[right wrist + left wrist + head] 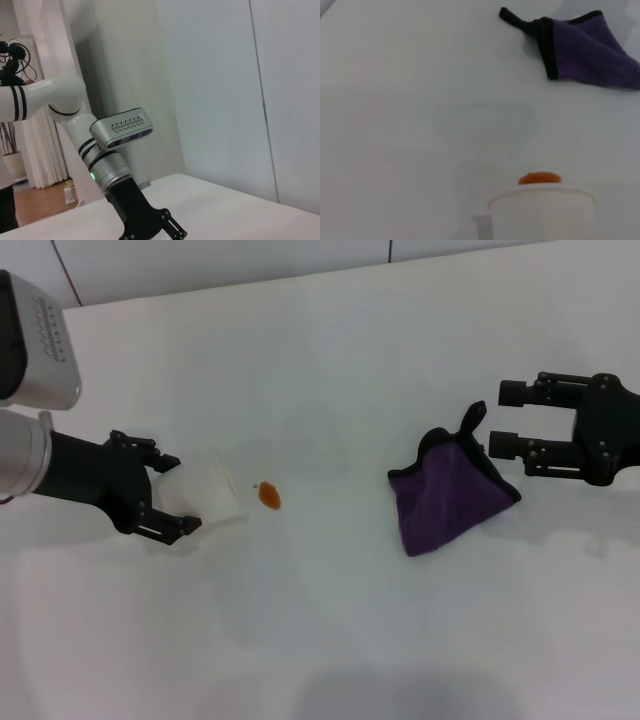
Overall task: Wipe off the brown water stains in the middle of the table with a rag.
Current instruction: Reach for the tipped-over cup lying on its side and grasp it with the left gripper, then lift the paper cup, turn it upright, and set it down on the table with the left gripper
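1. So far the wiping has not begun: the rag [449, 494] lies untouched on the table [330, 640], and the right gripper [505, 418], fingers apart, hovers just beside its looped corner.
2. Next, I judge, that gripper must lower and pinch the cloth.
3. Opposite, the left gripper [175, 490] holds its fingers around a paper cup [212, 493].
4. Just past the cup lies the stain [269, 495], a small orange-brown oval, well apart from the dark purple, black-edged rag.
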Available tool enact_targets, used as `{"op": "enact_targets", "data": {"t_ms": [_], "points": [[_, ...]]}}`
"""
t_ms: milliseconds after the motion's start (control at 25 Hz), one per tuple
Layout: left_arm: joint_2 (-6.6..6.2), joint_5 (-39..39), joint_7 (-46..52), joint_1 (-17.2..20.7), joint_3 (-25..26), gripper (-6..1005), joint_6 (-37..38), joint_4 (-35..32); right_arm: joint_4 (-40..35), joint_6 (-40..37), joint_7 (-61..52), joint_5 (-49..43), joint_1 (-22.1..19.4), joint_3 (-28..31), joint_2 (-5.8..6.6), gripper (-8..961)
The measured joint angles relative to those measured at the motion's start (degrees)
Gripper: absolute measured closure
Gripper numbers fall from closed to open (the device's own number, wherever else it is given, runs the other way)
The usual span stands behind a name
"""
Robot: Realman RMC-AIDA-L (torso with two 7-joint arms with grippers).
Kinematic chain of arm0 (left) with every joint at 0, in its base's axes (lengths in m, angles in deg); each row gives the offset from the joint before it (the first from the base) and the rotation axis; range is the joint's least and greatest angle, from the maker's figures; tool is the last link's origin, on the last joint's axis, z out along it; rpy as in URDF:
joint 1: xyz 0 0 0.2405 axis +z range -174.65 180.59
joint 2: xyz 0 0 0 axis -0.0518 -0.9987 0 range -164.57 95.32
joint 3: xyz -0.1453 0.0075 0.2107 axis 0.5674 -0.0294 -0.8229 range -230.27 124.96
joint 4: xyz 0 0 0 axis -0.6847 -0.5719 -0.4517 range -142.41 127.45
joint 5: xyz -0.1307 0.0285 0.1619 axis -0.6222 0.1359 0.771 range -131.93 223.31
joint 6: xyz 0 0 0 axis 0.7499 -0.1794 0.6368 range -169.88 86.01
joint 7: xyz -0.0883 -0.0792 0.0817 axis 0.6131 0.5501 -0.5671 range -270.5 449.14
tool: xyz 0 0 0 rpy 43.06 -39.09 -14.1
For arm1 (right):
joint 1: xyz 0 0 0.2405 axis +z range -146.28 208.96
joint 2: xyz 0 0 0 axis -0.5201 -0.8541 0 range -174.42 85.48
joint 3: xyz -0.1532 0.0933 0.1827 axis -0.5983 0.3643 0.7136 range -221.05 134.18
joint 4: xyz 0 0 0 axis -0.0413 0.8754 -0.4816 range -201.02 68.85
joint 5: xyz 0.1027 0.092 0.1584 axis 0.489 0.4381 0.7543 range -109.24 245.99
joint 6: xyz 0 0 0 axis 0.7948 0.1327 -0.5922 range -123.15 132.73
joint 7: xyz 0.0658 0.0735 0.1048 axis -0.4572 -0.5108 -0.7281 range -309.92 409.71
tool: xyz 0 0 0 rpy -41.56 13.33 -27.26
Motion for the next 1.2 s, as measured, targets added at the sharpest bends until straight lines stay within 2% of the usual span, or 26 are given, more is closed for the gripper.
{"op": "enact_targets", "data": {"t_ms": [560,760,1000,1200], "points": [[0.05,-0.4,-0.6,-0.1,0.0,280,-1.2,1.0,0.4,0.3,0.0,0.0,0.4,-0.7,0.0,245],[0.16,-1.0,-0.6,0.0,-0.1,316,-1.2,1.0,0.4,0.3,-0.1,0.0,0.3,-0.7,0.0,246],[0.1,-7.5,-0.7,0.6,-0.1,365,0.9,-0.1,0.3,0.1,-0.1,0.0,0.0,-0.7,0.0,246],[0.16,-14.6,-0.8,4.5,0.0,411,3.5,-4.5,0.2,-0.2,-0.1,0.0,0.0,-0.7,0.0,245]]}}
